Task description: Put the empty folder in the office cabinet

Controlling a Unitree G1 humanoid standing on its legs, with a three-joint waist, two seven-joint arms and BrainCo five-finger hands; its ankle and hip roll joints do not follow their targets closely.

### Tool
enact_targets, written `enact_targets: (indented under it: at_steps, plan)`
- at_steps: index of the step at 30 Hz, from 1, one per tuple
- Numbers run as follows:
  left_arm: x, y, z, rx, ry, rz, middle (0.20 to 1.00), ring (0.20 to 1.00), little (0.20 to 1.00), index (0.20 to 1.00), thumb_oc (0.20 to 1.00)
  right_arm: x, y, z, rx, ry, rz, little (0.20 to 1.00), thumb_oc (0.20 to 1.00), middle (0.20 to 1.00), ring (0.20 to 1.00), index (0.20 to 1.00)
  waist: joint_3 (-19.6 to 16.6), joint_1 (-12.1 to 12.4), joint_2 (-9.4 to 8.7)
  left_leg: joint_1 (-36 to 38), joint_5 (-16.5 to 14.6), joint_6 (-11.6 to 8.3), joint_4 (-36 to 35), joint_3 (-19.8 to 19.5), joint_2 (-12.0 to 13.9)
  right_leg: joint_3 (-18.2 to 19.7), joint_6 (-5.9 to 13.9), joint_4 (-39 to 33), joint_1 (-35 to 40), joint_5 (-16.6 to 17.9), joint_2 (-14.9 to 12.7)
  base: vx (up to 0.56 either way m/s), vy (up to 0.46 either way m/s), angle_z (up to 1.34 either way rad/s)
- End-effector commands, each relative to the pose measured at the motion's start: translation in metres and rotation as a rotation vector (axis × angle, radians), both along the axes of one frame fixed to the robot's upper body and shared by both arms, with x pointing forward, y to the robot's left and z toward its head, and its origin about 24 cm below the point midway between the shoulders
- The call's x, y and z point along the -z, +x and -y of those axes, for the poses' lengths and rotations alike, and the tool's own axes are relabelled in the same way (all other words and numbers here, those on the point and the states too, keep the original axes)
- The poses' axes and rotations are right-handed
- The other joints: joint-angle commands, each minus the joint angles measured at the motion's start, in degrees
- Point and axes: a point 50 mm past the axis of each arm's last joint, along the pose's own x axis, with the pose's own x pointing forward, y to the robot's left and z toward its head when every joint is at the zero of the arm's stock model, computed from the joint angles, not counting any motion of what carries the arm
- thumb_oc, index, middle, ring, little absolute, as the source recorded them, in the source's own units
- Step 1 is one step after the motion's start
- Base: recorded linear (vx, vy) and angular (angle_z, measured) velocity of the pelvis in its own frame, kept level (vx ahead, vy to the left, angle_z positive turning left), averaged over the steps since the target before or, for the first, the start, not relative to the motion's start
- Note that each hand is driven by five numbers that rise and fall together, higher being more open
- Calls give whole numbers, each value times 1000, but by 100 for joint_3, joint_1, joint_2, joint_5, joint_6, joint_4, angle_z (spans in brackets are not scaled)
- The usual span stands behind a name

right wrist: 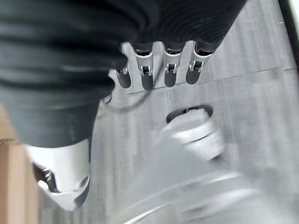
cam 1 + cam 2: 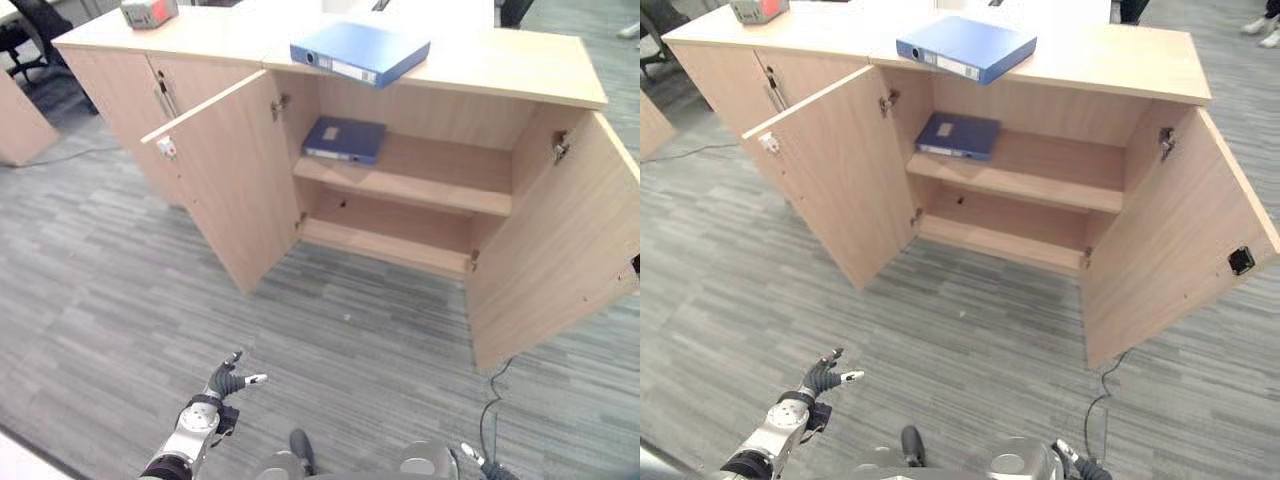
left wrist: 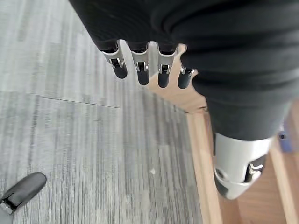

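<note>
Folder [image 2: 360, 50] you need lies flat on the cabinet [image 2: 520, 70] top, blue, with one corner over the front edge above the open compartment. A second blue folder [image 2: 343, 139] lies flat on the upper shelf [image 2: 440, 178] inside, at its left end. Both doors of this compartment stand wide open: the left door [image 2: 225, 180] and the right door [image 2: 560, 250]. On the far left of the top you see a small grey and red box [image 2: 148, 11]. The cabinet part to the left has its doors closed.

Your left hand [image 2: 230, 380] hangs low over the grey carpet [image 2: 120, 280], well apart from the cabinet. Its fingers [image 3: 140, 70] are straight and a little spread, the thumb [image 3: 238, 172] apart, and they hold nothing. Your right hand [image 1: 60, 168] is also low over the carpet. Its fingers [image 1: 169, 71] are straight in a row, close together, the thumb apart, empty too.
</note>
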Motion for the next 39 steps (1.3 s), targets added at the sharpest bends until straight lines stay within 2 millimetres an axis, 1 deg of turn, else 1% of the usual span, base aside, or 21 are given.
enact_targets:
  at_steps: [1,3,5,8,11,12,14,15,16,18,20,23,25,28,29,30,33,36,37,38,39]
  plan:
    - [-15,11,-12,-8,13,68,1000,1000,1000,1000,1000,-7,15,14,-28,-51,50,1000,1000,1000,1000,1000,270,-125,89,5,-308,-609,320,-226,514,-422,-417,-893,299,-199,537,182,208,-28]
    - [-11,8,-8,-1,5,49,1000,1000,1000,1000,1000,-12,30,15,-51,-68,108,1000,1000,1000,1000,1000,323,-175,25,460,-670,-573,229,-129,245,-1031,-514,-1493,103,-178,718,284,165,-25]
    - [-8,7,-1,18,-6,42,1000,1000,1000,1000,1000,-16,40,16,-88,-75,144,1000,1000,1000,1000,1000,290,-209,55,621,-916,-559,404,-29,208,-1602,-592,-1718,186,-229,542,216,46,-14]
    - [-6,5,5,41,-19,37,1000,1000,1000,1000,1000,-20,45,19,-127,-90,166,1000,1000,1000,1000,1000,240,-266,20,502,-928,-553,739,73,208,-1441,-771,-1983,362,-143,616,102,-53,3]
    - [-4,0,5,11,-44,34,1000,1000,1000,1000,1000,-28,61,25,-200,-124,204,1000,1000,1000,1000,1000,233,-210,54,234,-863,-747,1847,-16,442,-1101,-996,-2269,695,-288,784,115,-105,-12]
    - [-5,1,3,-7,-47,41,1000,1000,1000,1000,1000,-34,72,27,-250,-144,230,1000,1000,1000,1000,1000,345,-87,12,-230,-484,-947,3012,-273,568,-953,-1198,-2297,819,-418,843,38,-125,-34]
    - [-3,0,3,-28,-49,41,1000,1000,1000,1000,1000,-36,78,29,-292,-159,224,1000,1000,1000,1000,1000,438,9,-24,-651,-240,-1013,3689,-633,624,-868,-1306,-2346,1003,-536,877,104,-43,-24]
    - [-3,0,3,-48,-58,42,1000,1000,1000,1000,1000,-37,78,31,-313,-169,211,1000,1000,1000,1000,1000,440,90,-67,-846,-42,-982,3494,-697,904,-818,-1244,-2415,1143,-545,752,124,62,-23]
    - [-3,0,3,-48,-58,41,1000,1000,1000,1000,1000,-37,78,31,-313,-169,210,1000,1000,1000,1000,1000,463,94,-51,-826,-77,-997,3527,-705,929,-815,-1247,-2402,1171,-573,772,201,194,-33]
    - [-1,-3,2,-55,-54,31,1000,1000,1000,1000,1000,-42,85,35,-329,-193,233,1000,1000,1000,1000,1000,369,193,-58,-744,114,-1011,2290,-720,1486,-827,-984,-2590,1302,-504,562,237,285,-28]
    - [1,-5,2,-56,-54,23,1000,1000,1000,1000,1000,-45,88,37,-339,-203,241,1000,1000,1000,1000,1000,292,286,73,-547,397,-1165,1036,-912,1577,-726,-826,-2647,1342,-545,560,259,304,-2]
    - [8,-11,5,-72,-52,-11,1000,1000,1000,1000,1000,-46,93,37,-364,-221,241,1000,1000,1000,1000,1000,255,495,181,-953,760,-1415,180,-1649,1680,-404,-687,-2792,1631,-693,481,369,327,-4]
    - [11,-13,5,-62,-43,-33,1000,1000,1000,1000,1000,-46,95,36,-372,-218,239,1000,1000,1000,1000,1000,209,525,208,-1166,822,-1475,182,-1449,1764,-290,-592,-2852,1872,-813,390,513,495,-24]
    - [12,-13,3,-49,-19,-43,1000,1000,1000,1000,1000,-40,91,27,-372,-191,223,1000,1000,1000,1000,1000,29,526,180,-1119,739,-1521,413,-1535,1607,-101,-294,-2877,2009,-647,-6,388,569,-38]
    - [8,-7,-1,-20,6,-34,1000,1000,1000,1000,1000,-36,91,20,-353,-158,219,1000,1000,1000,1000,1000,-31,497,-2,-1018,429,-1323,579,-1338,1282,59,-95,-2705,1780,-204,-419,243,488,-31]
    - [8,-7,-1,-20,6,-34,1000,1000,1000,1000,1000,-35,91,20,-353,-158,219,1000,1000,1000,1000,1000,-32,501,-6,-1019,428,-1321,580,-1333,1279,64,-94,-2703,1776,-205,-424,219,503,-21]
    - [1,1,-6,-2,29,-11,1000,1000,1000,1000,1000,-36,99,13,-347,-141,243,1000,1000,1000,1000,1000,29,456,-170,-994,141,-1081,744,-1023,928,216,8,-2449,1405,703,-774,63,380,-7]
    - [-7,9,-12,3,44,20,1000,1000,1000,1000,1000,-39,111,4,-360,-133,278,1000,1000,1000,1000,1000,171,578,-87,-847,-206,-766,789,-575,722,-714,-197,-1699,1009,864,-1117,29,554,-55]
    - [-7,6,-13,3,43,15,1000,1000,1000,1000,1000,-37,110,1,-361,-122,276,1000,1000,1000,1000,1000,187,554,-30,-672,-273,-637,660,-422,557,-996,-245,-1324,933,592,-889,99,593,-82]
    - [-6,5,-13,-1,39,10,1000,1000,1000,1000,1000,-36,109,0,-359,-116,276,1000,1000,1000,1000,1000,191,501,-17,-571,-302,-585,591,-404,456,-898,-269,-1263,864,448,-608,103,427,-60]
    - [-6,5,-13,-1,39,10,1000,1000,1000,1000,1000,-36,109,0,-360,-116,276,1000,1000,1000,1000,1000,200,510,-19,-552,-303,-588,583,-392,456,-884,-271,-1246,862,434,-610,112,266,-29]
